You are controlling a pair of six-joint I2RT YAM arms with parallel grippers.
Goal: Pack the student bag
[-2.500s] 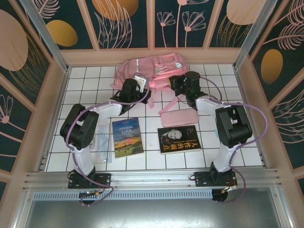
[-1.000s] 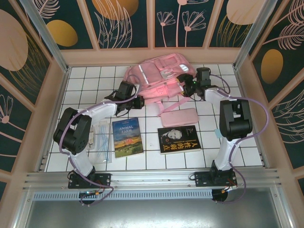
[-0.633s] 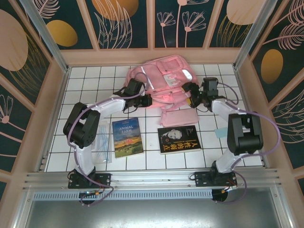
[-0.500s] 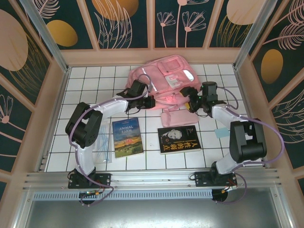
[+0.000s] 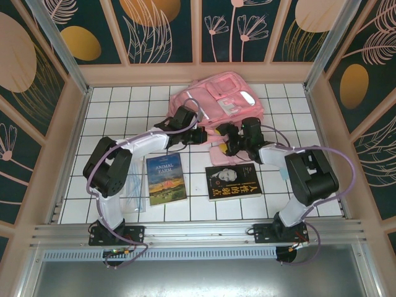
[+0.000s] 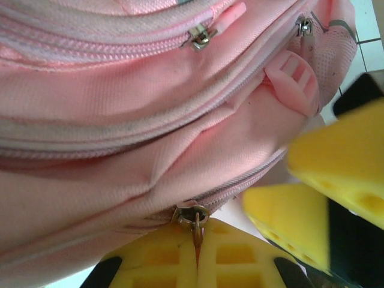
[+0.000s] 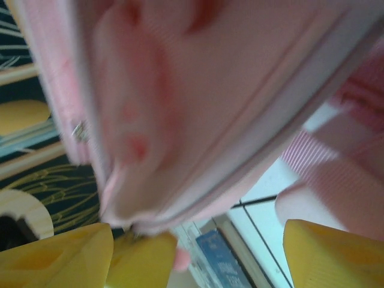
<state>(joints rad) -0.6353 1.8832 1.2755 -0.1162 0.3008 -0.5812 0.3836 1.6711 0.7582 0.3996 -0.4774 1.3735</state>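
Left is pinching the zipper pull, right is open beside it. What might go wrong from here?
The left gripper grips only the small zipper pull, so it may slip out under tension. The right gripper is open, not bracing the student bag, so the soft bag might drag along instead of unzipping. The grippers sit close together and might collide.

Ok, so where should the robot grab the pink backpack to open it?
Probably the metal zipper pull at the near edge of the student bag, pinched from the front: it pokes out thin and flat toward the arms. The left gripper is shut on it.
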